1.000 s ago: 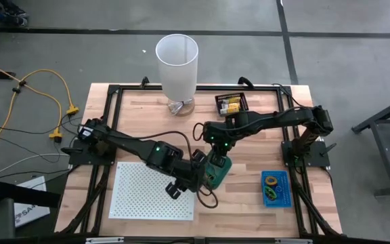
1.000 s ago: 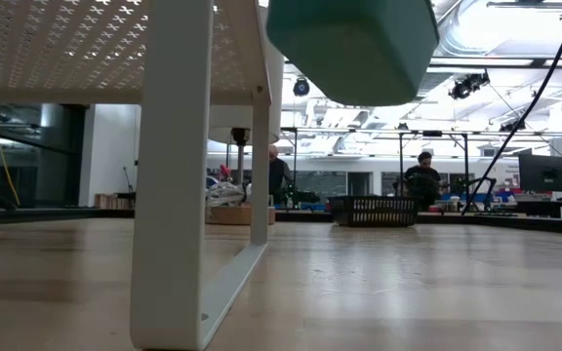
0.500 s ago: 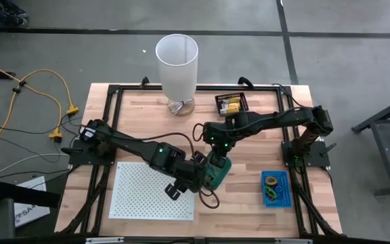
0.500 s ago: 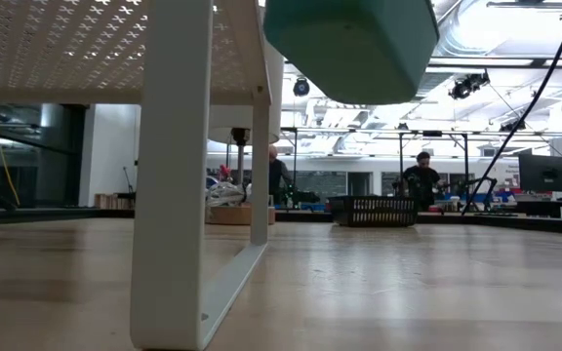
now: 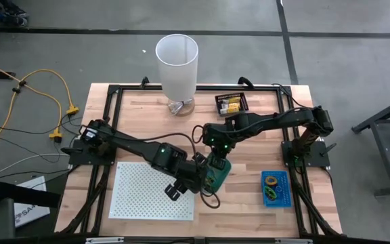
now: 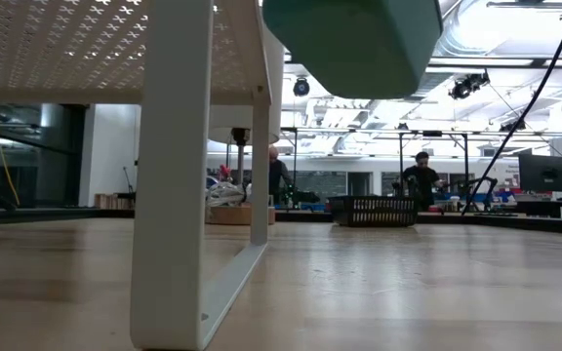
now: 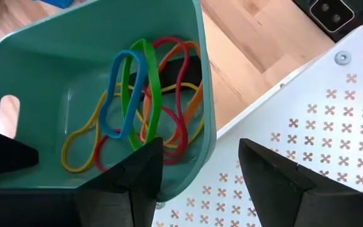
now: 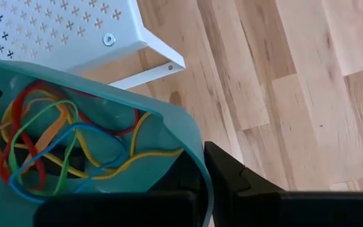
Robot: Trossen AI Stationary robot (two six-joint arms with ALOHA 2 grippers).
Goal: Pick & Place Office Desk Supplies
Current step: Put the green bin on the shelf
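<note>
Two dark jointed arms, green indicator lights, looping black cables

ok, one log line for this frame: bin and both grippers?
teal bin: off table, rubber bands inside | right gripper: shut on rim | left gripper: open, straddling wall | beside white perforated board

Even, bright overhead light; soft shadows, glare from ceiling lamps [image 6: 515, 24] in the low view.

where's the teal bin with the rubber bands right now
In the high view the teal bin is near the table's middle, at the right edge of the white perforated board; the low view shows it off the tabletop, right gripper on its rim.
</note>
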